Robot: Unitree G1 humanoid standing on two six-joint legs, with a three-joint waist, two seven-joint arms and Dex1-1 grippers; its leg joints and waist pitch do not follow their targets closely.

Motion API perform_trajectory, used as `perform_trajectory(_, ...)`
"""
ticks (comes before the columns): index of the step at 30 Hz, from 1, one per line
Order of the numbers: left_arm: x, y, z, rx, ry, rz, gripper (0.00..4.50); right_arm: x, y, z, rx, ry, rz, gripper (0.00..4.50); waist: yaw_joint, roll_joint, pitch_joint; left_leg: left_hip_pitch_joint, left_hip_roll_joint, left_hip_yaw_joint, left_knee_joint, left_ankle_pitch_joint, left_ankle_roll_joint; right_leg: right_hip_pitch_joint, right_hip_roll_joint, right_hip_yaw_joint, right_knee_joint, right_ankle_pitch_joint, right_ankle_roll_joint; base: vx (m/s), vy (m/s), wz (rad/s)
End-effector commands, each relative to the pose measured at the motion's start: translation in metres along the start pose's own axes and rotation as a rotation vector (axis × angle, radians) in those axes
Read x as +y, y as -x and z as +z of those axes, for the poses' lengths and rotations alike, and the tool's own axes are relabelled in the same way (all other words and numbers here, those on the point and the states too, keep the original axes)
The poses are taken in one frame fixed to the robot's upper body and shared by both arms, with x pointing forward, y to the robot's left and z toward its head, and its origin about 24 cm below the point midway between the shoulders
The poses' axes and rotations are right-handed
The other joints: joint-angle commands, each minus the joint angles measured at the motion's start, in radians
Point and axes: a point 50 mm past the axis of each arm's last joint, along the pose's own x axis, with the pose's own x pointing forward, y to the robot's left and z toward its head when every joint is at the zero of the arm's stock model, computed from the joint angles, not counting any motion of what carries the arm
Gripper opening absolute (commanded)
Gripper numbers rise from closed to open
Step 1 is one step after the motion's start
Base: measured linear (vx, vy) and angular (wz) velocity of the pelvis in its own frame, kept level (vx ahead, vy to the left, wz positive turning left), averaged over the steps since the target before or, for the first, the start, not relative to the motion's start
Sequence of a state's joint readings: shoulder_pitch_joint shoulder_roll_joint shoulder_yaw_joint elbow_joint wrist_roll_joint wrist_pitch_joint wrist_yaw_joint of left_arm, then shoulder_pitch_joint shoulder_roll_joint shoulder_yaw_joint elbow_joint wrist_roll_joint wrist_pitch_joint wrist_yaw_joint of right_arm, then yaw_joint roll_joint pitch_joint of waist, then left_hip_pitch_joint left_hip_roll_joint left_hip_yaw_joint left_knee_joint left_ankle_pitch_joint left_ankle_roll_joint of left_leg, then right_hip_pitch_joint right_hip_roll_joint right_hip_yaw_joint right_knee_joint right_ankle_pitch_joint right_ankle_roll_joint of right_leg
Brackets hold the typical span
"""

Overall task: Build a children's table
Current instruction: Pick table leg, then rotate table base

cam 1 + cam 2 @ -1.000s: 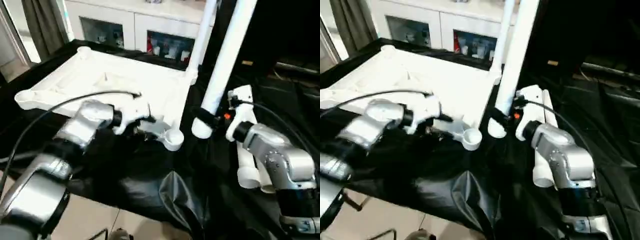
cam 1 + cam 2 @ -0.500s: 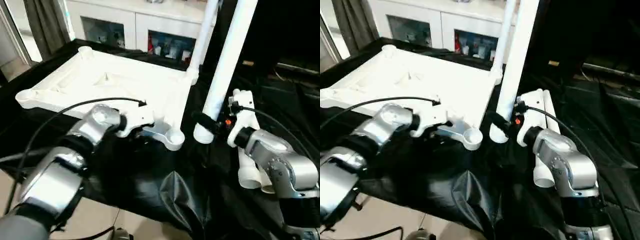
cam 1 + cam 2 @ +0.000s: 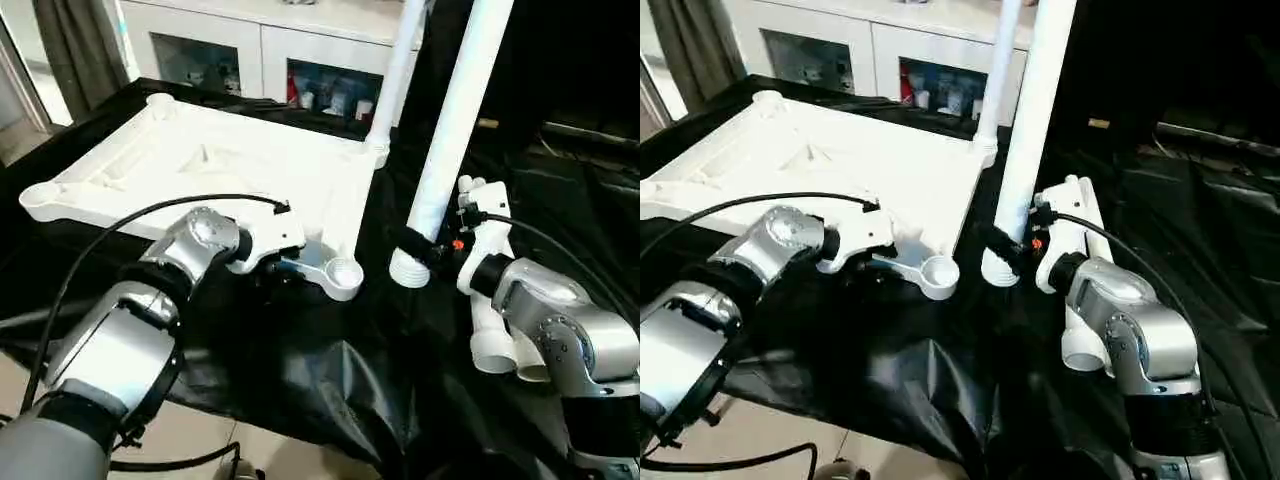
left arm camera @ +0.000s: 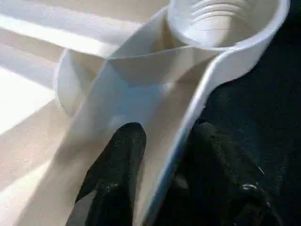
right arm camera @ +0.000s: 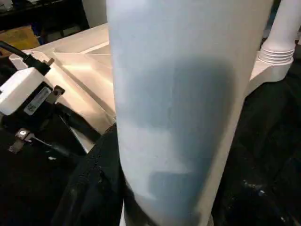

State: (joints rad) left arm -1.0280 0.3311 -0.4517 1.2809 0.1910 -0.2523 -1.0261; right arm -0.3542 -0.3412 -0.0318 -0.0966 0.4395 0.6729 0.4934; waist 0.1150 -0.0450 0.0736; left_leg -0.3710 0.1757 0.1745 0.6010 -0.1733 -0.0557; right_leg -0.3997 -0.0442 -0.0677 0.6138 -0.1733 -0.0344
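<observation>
Jaws first: from the head, our right gripper (image 3: pixel 412 247) clamps a leg (image 3: pixel 452 130) upright beside the empty corner socket (image 3: pixel 343 272) — one leg (image 3: pixel 392 72) already stands. At the left wrist, our fingers (image 4: pixel 117 174) straddle the tabletop (image 4: pixel 56 84) rim.

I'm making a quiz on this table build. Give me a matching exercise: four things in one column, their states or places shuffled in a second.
Things:
1. left gripper
2. right gripper
3. near socket
4. far leg

States:
A. empty, open-topped
B. standing in a corner of the top
C. open around the top's rim
D. holding a leg upright above the cloth

Pairs: 1-C, 2-D, 3-A, 4-B
</observation>
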Motion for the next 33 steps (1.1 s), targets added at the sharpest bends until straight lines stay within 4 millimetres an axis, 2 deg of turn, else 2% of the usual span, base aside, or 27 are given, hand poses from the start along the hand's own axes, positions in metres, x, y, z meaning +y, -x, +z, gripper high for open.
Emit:
perform_trajectory(1,0.004,0.003,0.007,-0.003,-0.011,-0.023,1.65,-0.002,0.001,0.005,-0.008,0.018,-0.007,1.90,0.002,0.002,-0.071,0.018,0.055,-0.022,-0.068,-0.152,0.018,0.060,-0.117,0.059,-0.081,-0.236,-0.154,0.000,0.000,0.00)
perform_trajectory(3,0.002,0.002,0.009,0.004,-0.013,-0.069,1.59,-0.001,0.000,0.006,-0.007,0.023,-0.001,1.90,0.002,0.000,-0.072,0.019,0.056,-0.022,-0.068,-0.154,0.020,0.060,-0.117,0.059,-0.079,-0.224,-0.162,0.000,0.000,0.00)
perform_trajectory(8,-0.001,0.003,0.009,0.062,-0.022,-0.169,1.11,-0.002,-0.004,0.006,0.004,0.049,0.018,1.90,0.003,0.004,-0.075,0.019,0.057,-0.022,-0.067,-0.139,0.023,0.062,-0.120,0.059,-0.075,-0.190,-0.180,0.000,0.000,0.00)
perform_trajectory(9,-0.001,0.003,0.008,0.068,-0.023,-0.176,0.98,-0.002,-0.005,0.006,0.006,0.052,0.020,1.90,0.002,0.001,-0.074,0.016,0.056,-0.022,-0.067,-0.132,0.023,0.063,-0.117,0.059,-0.073,-0.176,-0.183,0.000,0.000,0.00)
perform_trajectory(11,-0.002,0.004,0.007,0.088,-0.021,-0.197,0.87,-0.001,-0.005,0.006,0.009,0.057,0.024,1.90,0.003,0.006,-0.075,0.018,0.058,-0.023,-0.067,-0.133,0.024,0.063,-0.119,0.059,-0.071,-0.165,-0.189,0.000,0.000,0.00)
perform_trajectory(13,-0.003,0.005,0.004,0.133,-0.040,-0.213,0.77,-0.001,-0.006,0.006,0.015,0.066,0.029,1.90,0.003,0.004,-0.076,0.019,0.058,-0.022,-0.067,-0.141,0.024,0.064,-0.120,0.059,-0.073,-0.171,-0.189,0.000,0.000,0.00)
perform_trajectory(14,-0.004,0.004,0.000,0.169,-0.064,-0.215,0.77,-0.001,-0.006,0.005,0.019,0.072,0.031,1.90,0.003,0.006,-0.074,0.019,0.059,-0.023,-0.068,-0.149,0.021,0.063,-0.120,0.059,-0.075,-0.190,-0.186,0.000,0.000,0.00)
perform_trajectory(17,-0.006,0.003,-0.002,0.197,-0.088,-0.221,0.48,-0.001,-0.007,0.005,0.024,0.078,0.034,1.90,0.001,0.005,-0.071,0.021,0.058,-0.023,-0.069,-0.169,0.014,0.063,-0.121,0.059,-0.080,-0.230,-0.180,0.000,0.000,0.00)
perform_trajectory(20,-0.009,0.000,-0.004,0.224,-0.116,-0.232,0.43,-0.001,-0.007,0.004,0.027,0.084,0.037,1.90,-0.001,0.007,-0.070,0.023,0.058,-0.024,-0.071,-0.183,0.012,0.063,-0.120,0.059,-0.086,-0.264,-0.168,0.000,0.000,0.00)
perform_trajectory(21,-0.009,-0.001,-0.005,0.224,-0.116,-0.236,0.28,-0.001,-0.007,0.004,0.027,0.085,0.037,1.90,0.000,0.009,-0.070,0.024,0.059,-0.024,-0.070,-0.184,0.011,0.063,-0.121,0.059,-0.085,-0.265,-0.169,0.000,0.000,0.00)
perform_trajectory(24,-0.010,-0.003,-0.002,0.199,-0.093,-0.234,0.21,-0.002,-0.006,0.004,0.026,0.089,0.036,1.90,-0.001,0.009,-0.071,0.022,0.056,-0.023,-0.070,-0.181,0.014,0.064,-0.120,0.059,-0.086,-0.261,-0.172,0.000,0.000,0.00)
perform_trajectory(25,-0.010,-0.004,-0.001,0.189,-0.099,-0.223,0.14,-0.002,-0.006,0.004,0.025,0.089,0.034,1.90,0.000,0.014,-0.072,0.023,0.056,-0.024,-0.069,-0.180,0.014,0.065,-0.120,0.059,-0.085,-0.261,-0.175,0.000,0.000,0.00)
perform_trajectory(26,-0.009,-0.004,0.000,0.182,-0.104,-0.215,0.10,-0.002,-0.005,0.004,0.024,0.089,0.033,1.90,-0.001,0.012,-0.073,0.023,0.057,-0.024,-0.070,-0.184,0.015,0.064,-0.119,0.058,-0.085,-0.258,-0.176,0.000,0.000,0.00)
perform_trajectory(27,-0.009,-0.009,0.008,0.091,-0.018,-0.180,0.08,-0.003,-0.005,0.005,0.009,0.068,0.028,1.90,-0.001,0.014,-0.072,0.024,0.057,-0.025,-0.070,-0.186,0.014,0.064,-0.119,0.058,-0.084,-0.255,-0.179,0.000,0.000,0.00)
perform_trajectory(31,-0.011,-0.015,0.015,-0.020,0.110,-0.176,0.02,-0.003,-0.003,0.005,-0.004,0.043,0.021,1.90,0.000,0.013,-0.073,0.021,0.053,-0.022,-0.066,-0.171,0.024,0.066,-0.119,0.057,-0.083,-0.236,-0.201,0.000,0.000,0.00)
perform_trajectory(33,-0.014,-0.020,0.017,-0.069,0.157,-0.182,0.02,-0.003,-0.002,0.004,-0.008,0.029,0.017,1.90,0.001,0.013,-0.077,0.020,0.057,-0.023,-0.066,-0.156,0.032,0.067,-0.119,0.057,-0.076,-0.188,-0.215,0.000,0.000,0.00)
